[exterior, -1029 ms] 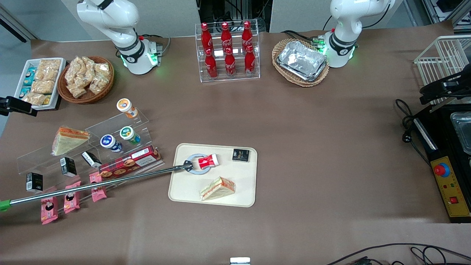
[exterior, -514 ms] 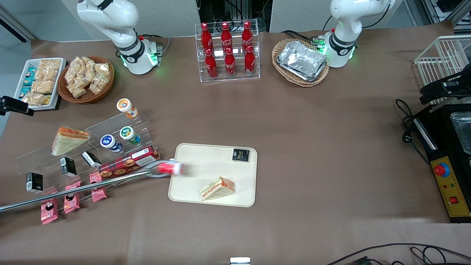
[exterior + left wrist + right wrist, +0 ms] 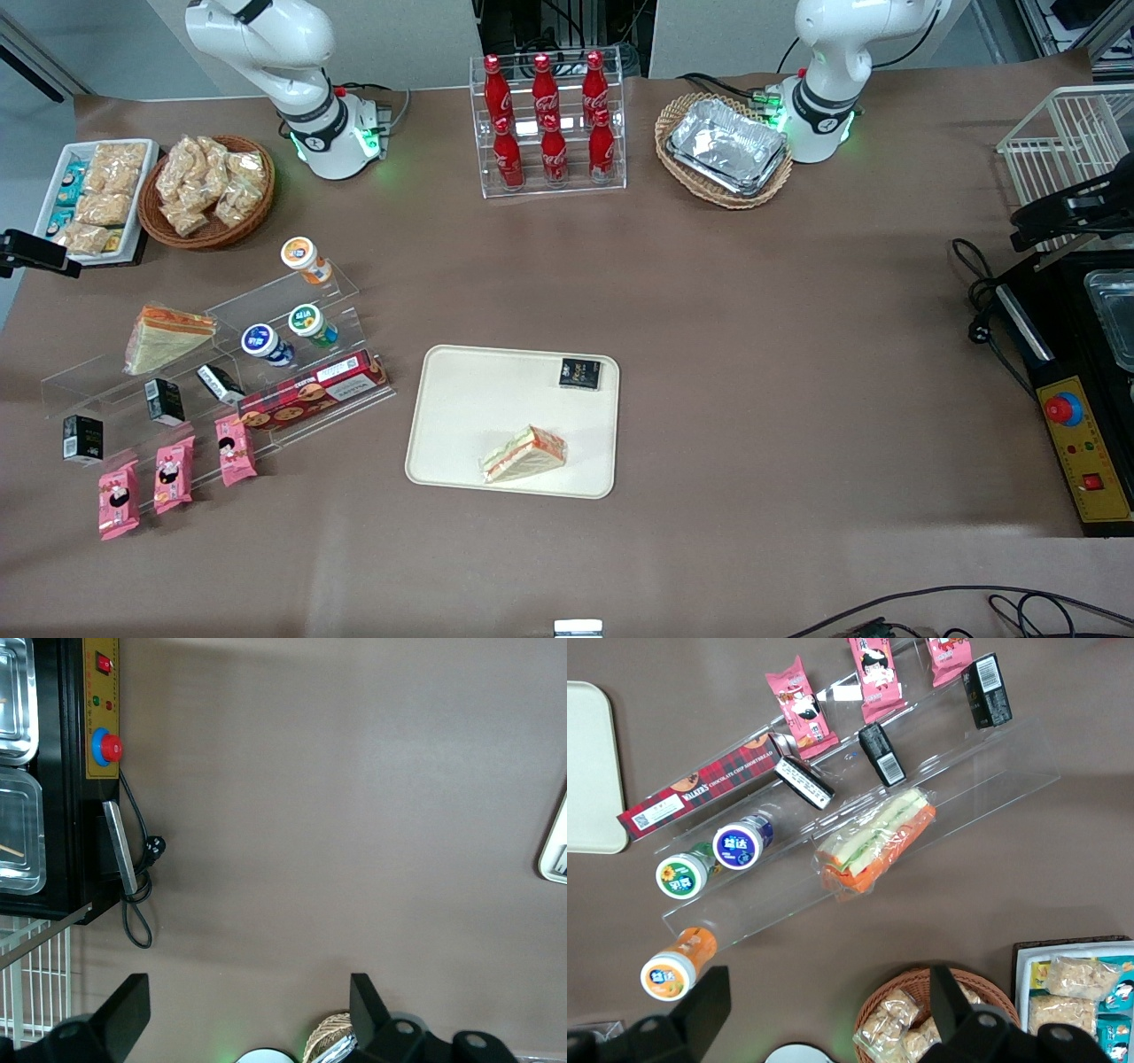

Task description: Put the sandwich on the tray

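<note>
Film wraps the sandwich, a triangle of pale bread with orange and green filling. It lies on the tray at the 6 o'clock edge, as the front camera sees it. A second sandwich rests on the acrylic shelf below my gripper. My fingers are spread wide and empty. I judge it light, soft and slippery, so I would pinch the long bread sides gently.
</note>
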`<state>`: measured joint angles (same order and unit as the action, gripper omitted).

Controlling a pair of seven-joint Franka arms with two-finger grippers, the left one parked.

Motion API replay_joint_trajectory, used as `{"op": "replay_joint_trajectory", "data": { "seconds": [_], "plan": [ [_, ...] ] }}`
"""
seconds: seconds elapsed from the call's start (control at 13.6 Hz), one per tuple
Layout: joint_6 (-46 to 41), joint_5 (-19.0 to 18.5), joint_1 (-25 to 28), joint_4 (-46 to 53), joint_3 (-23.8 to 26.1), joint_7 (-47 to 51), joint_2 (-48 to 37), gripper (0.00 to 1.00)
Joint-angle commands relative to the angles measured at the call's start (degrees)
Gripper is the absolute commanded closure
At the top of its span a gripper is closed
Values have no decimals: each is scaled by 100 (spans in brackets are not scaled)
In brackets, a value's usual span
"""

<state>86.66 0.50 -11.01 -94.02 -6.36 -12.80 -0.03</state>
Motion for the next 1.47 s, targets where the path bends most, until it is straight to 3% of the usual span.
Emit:
{"op": "replay_joint_trajectory", "data": {
  "seconds": [0.0,1.4],
  "plan": [
    [-88,-33,-50,68,3,-47,3,0],
    [-79,-59,-138,33,-287,-188,47,0]
  ]
}}
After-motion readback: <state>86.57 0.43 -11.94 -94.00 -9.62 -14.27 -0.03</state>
